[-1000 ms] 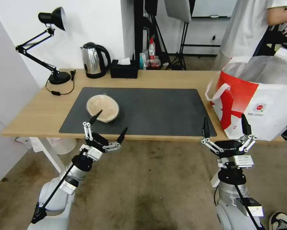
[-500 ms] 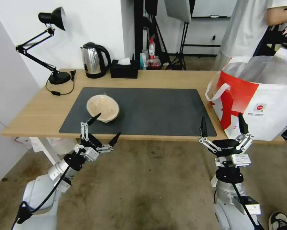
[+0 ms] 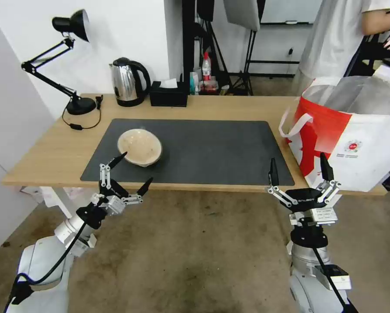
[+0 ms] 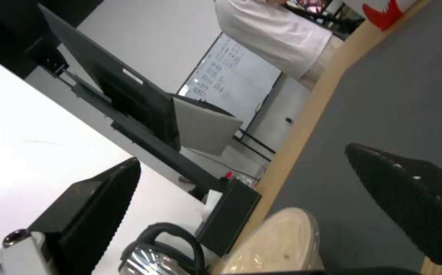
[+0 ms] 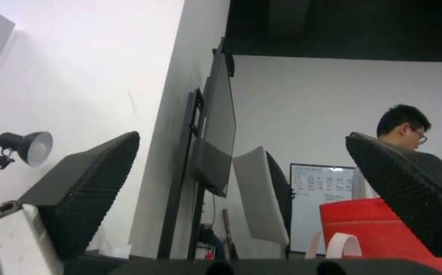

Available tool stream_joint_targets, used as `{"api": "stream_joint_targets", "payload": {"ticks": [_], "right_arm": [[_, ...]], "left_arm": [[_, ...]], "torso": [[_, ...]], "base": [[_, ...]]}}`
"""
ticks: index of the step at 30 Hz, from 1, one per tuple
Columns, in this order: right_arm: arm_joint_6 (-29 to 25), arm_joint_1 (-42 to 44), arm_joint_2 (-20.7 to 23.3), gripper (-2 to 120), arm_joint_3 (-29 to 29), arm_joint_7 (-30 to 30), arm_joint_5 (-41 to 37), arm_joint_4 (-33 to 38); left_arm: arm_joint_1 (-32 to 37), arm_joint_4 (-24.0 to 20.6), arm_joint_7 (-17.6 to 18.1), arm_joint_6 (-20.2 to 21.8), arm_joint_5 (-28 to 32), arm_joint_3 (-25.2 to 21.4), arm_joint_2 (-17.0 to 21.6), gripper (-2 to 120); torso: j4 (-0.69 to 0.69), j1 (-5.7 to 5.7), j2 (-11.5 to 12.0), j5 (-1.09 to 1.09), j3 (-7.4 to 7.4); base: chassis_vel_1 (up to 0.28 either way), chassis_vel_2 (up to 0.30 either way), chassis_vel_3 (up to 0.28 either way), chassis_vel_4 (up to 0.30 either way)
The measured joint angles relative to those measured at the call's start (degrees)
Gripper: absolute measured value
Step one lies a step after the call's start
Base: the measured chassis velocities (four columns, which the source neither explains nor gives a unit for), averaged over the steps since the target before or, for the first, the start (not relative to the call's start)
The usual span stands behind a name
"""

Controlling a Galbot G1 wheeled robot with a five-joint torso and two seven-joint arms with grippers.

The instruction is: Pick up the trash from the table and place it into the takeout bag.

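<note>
One piece of trash, the shallow beige bowl (image 3: 140,147), sits on the surface's grey mat (image 3: 212,148), so I judge the pickup pending: my spread-open left tool (image 3: 126,173) must reach it, the right tool (image 3: 297,170) waiting released beside the takeout bag (image 3: 355,134).

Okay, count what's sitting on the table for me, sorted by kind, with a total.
Bowls: 1, the beige bowl
Bags: 1, the takeout bag
Mats: 1, the grey mat
Lamps: 1, the black lamp
Kettles: 1, the steel kettle
Tissue boxes: 1, the black box
Total: 6
</note>
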State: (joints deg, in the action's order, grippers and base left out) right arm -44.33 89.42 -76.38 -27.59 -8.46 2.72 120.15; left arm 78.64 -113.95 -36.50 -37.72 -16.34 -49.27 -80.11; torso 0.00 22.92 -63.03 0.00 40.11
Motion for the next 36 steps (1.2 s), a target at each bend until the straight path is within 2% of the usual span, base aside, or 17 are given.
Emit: {"api": "stream_joint_targets", "payload": {"ticks": [22,25,26,27,28,36], "right_arm": [[0.85,-0.86,-0.37,100,1.14,-0.01,-0.02,0.54],[1.15,-1.25,-0.44,100,1.31,-0.01,-0.03,0.55],[1.35,-1.47,-0.47,100,1.38,-0.02,-0.07,0.58],[1.47,-1.58,-0.50,100,1.53,-0.02,-0.09,0.58],[1.48,-1.62,-0.51,100,1.59,-0.02,-0.10,0.58],[1.61,-1.84,-0.51,100,1.73,-0.01,-0.12,0.36]], "left_arm": [[-0.84,1.25,0.06,0.75,-1.22,-0.16,0.04,100],[-1.78,3.34,-0.43,0.59,-2.37,-0.19,0.04,100],[-2.54,5.39,-0.84,0.63,-3.17,-0.35,0.07,100],[-2.87,6.19,-0.93,0.61,-3.39,-0.39,0.10,100],[-3.15,6.82,-0.93,0.59,-3.50,-0.57,0.22,100],[-3.85,8.15,-0.94,0.52,-3.58,-0.95,0.42,100]], "torso": [[0.00,0.00,-0.01,0.00,0.00],[0.01,-0.01,-0.01,0.05,-0.01],[-0.01,0.00,0.00,-0.06,0.01],[-0.01,0.00,0.00,-0.06,0.00],[0.00,0.01,0.01,0.03,0.00],[0.00,0.00,0.01,0.00,0.00]], "base": [[0.000,0.000,0.000,0.000],[0.000,0.000,0.000,0.000],[0.000,0.000,0.000,0.000],[0.000,0.000,0.000,0.000],[0.000,0.000,0.000,0.000],[0.000,0.000,0.000,0.000]]}}
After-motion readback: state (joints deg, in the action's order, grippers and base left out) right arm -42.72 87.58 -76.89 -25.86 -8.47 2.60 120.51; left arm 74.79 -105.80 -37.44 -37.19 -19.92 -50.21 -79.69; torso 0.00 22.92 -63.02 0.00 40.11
